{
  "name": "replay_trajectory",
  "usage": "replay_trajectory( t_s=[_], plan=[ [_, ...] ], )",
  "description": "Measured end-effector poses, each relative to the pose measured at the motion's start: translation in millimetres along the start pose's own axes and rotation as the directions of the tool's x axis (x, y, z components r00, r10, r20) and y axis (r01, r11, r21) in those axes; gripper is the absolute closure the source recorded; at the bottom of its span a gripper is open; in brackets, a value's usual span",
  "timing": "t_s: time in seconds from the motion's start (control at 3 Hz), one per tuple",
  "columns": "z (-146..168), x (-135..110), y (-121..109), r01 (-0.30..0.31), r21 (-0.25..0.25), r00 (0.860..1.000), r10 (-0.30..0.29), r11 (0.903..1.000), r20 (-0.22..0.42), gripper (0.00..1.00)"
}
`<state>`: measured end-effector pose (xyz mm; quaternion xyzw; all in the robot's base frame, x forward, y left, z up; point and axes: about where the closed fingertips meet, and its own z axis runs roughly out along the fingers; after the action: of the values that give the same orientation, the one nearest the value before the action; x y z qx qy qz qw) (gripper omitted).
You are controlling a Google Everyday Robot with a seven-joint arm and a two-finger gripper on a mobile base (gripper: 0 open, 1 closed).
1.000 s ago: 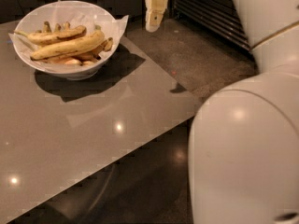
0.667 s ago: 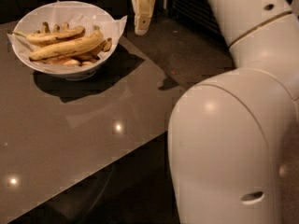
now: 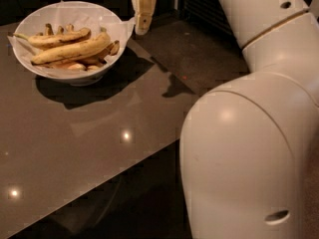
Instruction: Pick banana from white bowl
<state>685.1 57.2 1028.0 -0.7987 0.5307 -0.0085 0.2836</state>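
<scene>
The white bowl (image 3: 30,23) stands at the far left of the grey table, lined with crinkled white paper. The banana (image 3: 72,51), long and thick, yellow with brown speckles, lies across the bowl's front. A slimmer banana with a pale stem (image 3: 55,38) lies behind it, and small stubby bananas sit around them. My gripper (image 3: 142,11) hangs just beyond the bowl's right rim, pointing down, well above the rim and apart from the fruit. It holds nothing.
The grey table (image 3: 99,148) has its front edge running diagonally toward the lower left. My large white arm (image 3: 249,133) fills the right side. A dark floor and a dark slatted unit (image 3: 204,14) lie behind the table.
My gripper has moved left, from well to the right of the bowl to just beside its right rim. The arm has swung further into view.
</scene>
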Motion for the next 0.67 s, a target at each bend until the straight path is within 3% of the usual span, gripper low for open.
replay_trajectory(
  t_s=[0.33, 0.67],
  plan=[
    [8, -37, -1, 0.072, -0.019, 0.995, -0.070, 0.9973, 0.065, 0.00],
    [21, -60, 0, 0.100, -0.045, 0.989, -0.094, 0.9940, 0.110, 0.04]
  ],
)
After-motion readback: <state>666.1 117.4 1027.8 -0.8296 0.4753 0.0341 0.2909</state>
